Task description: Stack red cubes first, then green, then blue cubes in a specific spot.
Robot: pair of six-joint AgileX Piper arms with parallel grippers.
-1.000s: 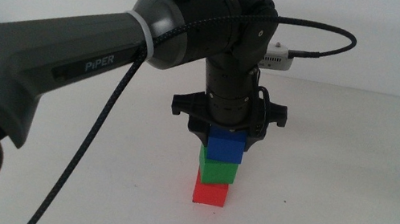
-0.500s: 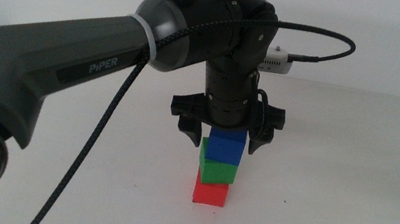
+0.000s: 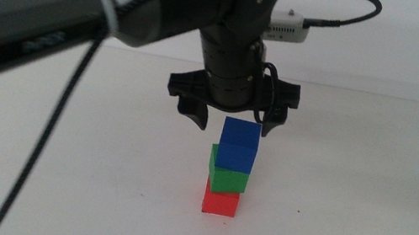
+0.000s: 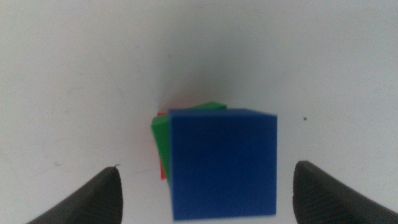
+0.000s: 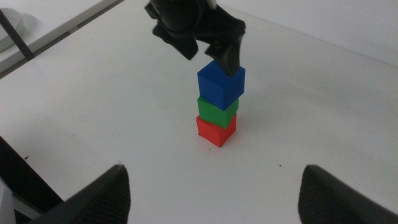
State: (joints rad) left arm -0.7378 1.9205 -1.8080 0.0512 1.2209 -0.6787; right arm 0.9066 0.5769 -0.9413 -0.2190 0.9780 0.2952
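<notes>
Directly above the stack, the left gripper [image 3: 230, 119] hung with its jaws spread apart, touching nothing. Below it the blue cube [image 3: 238, 145] sat on the green cube [image 3: 228, 177], which sat on the red cube [image 3: 221, 201], on the white table [image 3: 364, 212]. Off to the side, the right gripper [image 5: 211, 196] waited, jaws apart.

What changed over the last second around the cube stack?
The left gripper opened, let go of the blue cube and rose, so its jaws now hang spread just above the cube. The blue cube stayed on the green cube, which stayed on the red cube. The right gripper waits off to the side, open.
</notes>
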